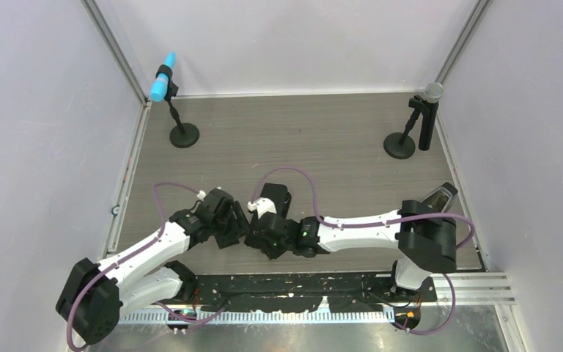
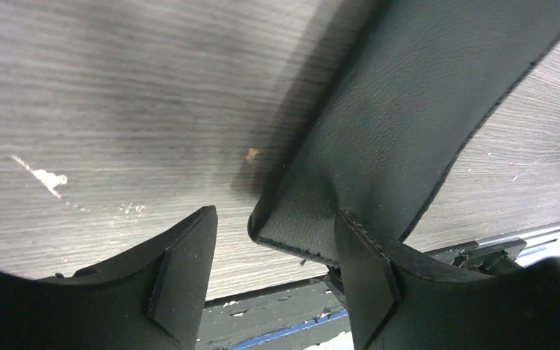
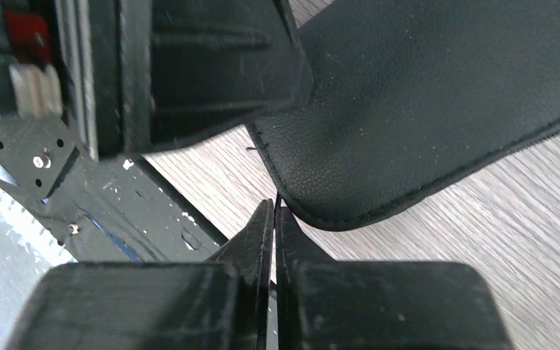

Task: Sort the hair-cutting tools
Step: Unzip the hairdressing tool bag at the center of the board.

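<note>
- The hair-cutting tools are hidden from me; only a black case (image 3: 437, 95) shows.
- My left gripper (image 2: 273, 219), released, straddles its corner; my right gripper (image 3: 275, 208) is clenched at its rim.
- Grey wood-grain counter (image 2: 117, 109), pale walls (image 1: 44, 110), two microphones (image 1: 164, 82) behind.

White arms (image 1: 359, 224), blk joints (image 1: 429, 246), purple cables (image 1: 293, 171), blk grippers (image 2: 273, 219) (image 3: 275, 211)

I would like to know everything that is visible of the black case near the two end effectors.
The case is flat and black, with a grained surface like leather, a rounded corner and a stitched seam along its rim. It lies over the grey wooden table and casts a shadow on it. Its corner sits between the open fingers of the left end effector, against one finger. The shut right end effector meets its rim; a grip cannot be told.
</note>
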Tool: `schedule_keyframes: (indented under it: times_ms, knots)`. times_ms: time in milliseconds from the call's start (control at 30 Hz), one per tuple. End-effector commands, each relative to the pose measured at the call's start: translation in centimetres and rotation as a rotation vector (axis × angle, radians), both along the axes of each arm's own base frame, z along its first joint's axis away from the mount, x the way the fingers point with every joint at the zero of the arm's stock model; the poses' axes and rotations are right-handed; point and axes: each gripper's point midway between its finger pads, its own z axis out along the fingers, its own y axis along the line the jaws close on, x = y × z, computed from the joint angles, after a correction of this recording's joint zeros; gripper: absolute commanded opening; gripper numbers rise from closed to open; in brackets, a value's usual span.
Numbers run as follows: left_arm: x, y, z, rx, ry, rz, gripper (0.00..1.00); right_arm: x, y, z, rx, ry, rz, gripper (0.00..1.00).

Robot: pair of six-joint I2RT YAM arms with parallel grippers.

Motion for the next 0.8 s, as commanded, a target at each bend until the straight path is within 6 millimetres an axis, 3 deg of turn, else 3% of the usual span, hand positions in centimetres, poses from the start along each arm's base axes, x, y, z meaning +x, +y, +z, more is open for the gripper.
schedule_keyframes:
  times_ms: [0,333,433,600,767]
  knots:
    - [-0.1,-0.6,0.0,-0.088,0.014,0.075,0.63,0.0,3.2,1.7,0.092,-0.013,0.045,0.05]
    - [-1.6,-0.5,-2.2,-0.14,0.098,0.157,0.61,-0.1,3.6,0.4,0.079,0.004,0.046,0.05]
    - [-1.8,-0.5,-2.4,-0.18,0.092,0.191,0.57,-0.2,3.6,0.1,0.079,0.01,0.046,0.05]
    - [-1.4,-0.7,-1.8,-0.214,0.068,0.22,0.42,-0.2,3.9,0.1,0.079,0.011,0.051,0.05]
    - [-1.1,-0.5,-2.3,-0.193,0.067,0.23,0.1,-0.2,3.2,0.0,0.053,0.005,0.055,0.05]
